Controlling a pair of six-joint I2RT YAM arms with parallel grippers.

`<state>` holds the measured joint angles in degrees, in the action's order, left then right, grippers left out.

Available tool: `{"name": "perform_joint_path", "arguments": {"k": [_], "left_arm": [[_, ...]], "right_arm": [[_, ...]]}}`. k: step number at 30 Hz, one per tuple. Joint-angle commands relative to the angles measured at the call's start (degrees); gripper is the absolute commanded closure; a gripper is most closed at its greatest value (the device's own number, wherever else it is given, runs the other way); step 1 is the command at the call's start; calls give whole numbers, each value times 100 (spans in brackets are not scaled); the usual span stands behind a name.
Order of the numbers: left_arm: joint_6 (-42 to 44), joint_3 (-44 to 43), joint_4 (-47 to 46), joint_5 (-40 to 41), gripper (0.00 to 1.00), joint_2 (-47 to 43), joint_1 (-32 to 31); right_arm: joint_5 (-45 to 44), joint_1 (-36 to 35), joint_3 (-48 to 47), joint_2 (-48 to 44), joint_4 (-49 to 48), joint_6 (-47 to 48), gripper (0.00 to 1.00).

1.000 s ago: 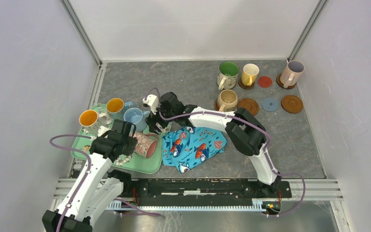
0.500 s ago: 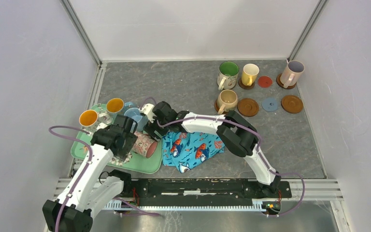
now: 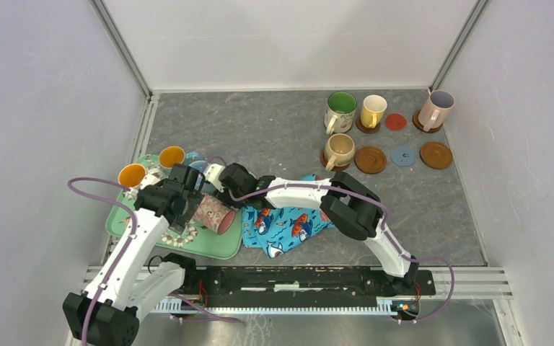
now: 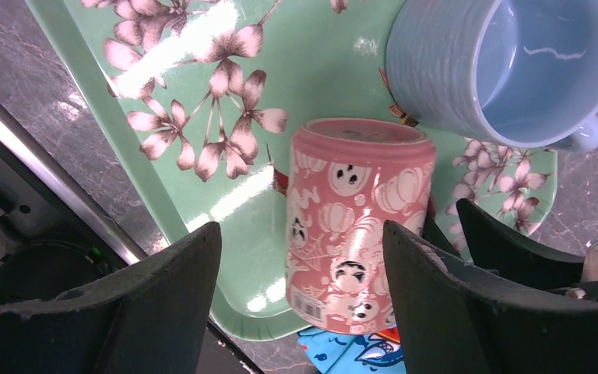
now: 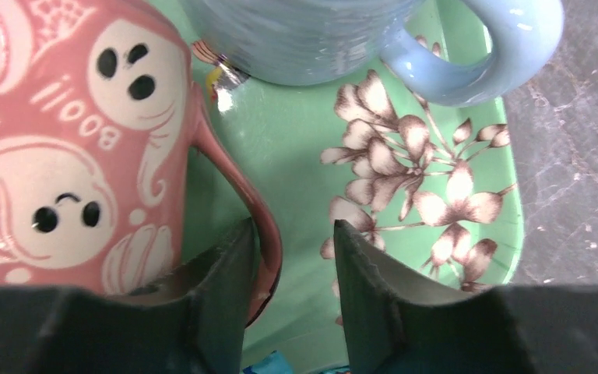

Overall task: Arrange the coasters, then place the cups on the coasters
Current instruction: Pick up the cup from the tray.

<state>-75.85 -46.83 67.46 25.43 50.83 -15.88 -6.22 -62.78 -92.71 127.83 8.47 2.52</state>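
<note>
A pink ghost-print cup [image 3: 215,214] lies on its side on the green floral tray [image 3: 220,246]. My left gripper [image 4: 302,234] stands open with its fingers wide above the pink cup [image 4: 354,226], touching neither side. My right gripper [image 5: 292,230] is narrowly open at the cup's handle [image 5: 241,195]. The handle rests against the left finger, with a gap to the right one. A light blue cup [image 4: 506,70] stands beside it. Far right, bare coasters lie brown [image 3: 370,159], blue-grey [image 3: 403,154], brown [image 3: 436,154] and red [image 3: 395,121].
Cups stand on coasters at the back right: green-inside [image 3: 340,109], yellow [image 3: 373,109], beige [image 3: 340,148], lilac-lined [image 3: 436,107]. Two orange-lined cups [image 3: 132,175] stand at the tray's left end. A blue fish-print cloth [image 3: 288,220] lies right of the tray.
My left gripper let go of the pink cup and opened wide. The right arm moved down toward the tray, and its jaws have narrowed about the cup's handle.
</note>
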Motion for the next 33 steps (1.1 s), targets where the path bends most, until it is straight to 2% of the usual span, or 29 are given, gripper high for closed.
{"name": "perform_joint_path", "arguments": {"k": [1, 4, 13, 18, 23, 33], "left_arm": [[268, -165, 17, 313, 18, 24, 6], [289, -151, -19, 331, 18, 15, 6], [565, -179, -213, 293, 14, 51, 6], [943, -347, -474, 98, 13, 170, 6], [1135, -576, -611, -260, 12, 282, 15], [705, -778, -747, -1051, 9, 367, 43]], "right_arm": [[-721, 108, 258, -378, -86, 187, 59], [-676, 110, 355, -545, -200, 183, 74], [-858, 58, 681, -1122, -586, 282, 96], [-1115, -72, 969, -1509, -878, 511, 100], [-1550, -310, 1255, -1767, -1269, 827, 100], [-2651, -883, 1891, -2216, -2175, 1444, 100]]}}
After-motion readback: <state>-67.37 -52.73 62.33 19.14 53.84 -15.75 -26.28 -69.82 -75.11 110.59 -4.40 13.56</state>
